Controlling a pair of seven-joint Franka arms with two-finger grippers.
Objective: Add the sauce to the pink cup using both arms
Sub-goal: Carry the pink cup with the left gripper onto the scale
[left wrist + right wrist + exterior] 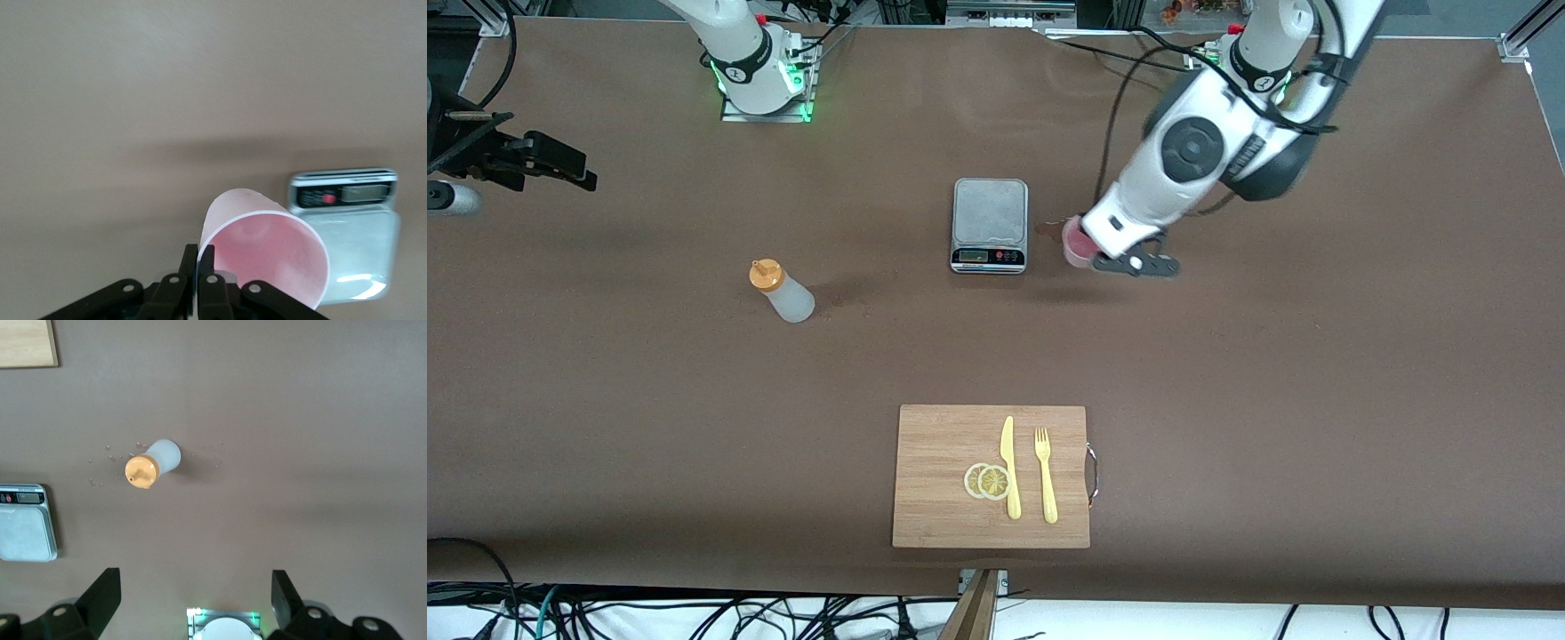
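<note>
One step looked underway: the left gripper [198, 263] gripped the pink cup [1077, 246] by its rim, mid-frame beside the scale [989, 225]. The sauce [782, 290] stood untouched at centre-left; the right gripper [193, 600] hung spread to its left, pouring not yet begun.

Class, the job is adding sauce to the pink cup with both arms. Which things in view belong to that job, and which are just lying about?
Belong to the job:
pink cup, held by the left gripper
sauce bottle
right gripper, open above the table
scale

Just lying about:
cutting board
knife
fork
lemon slices
</note>
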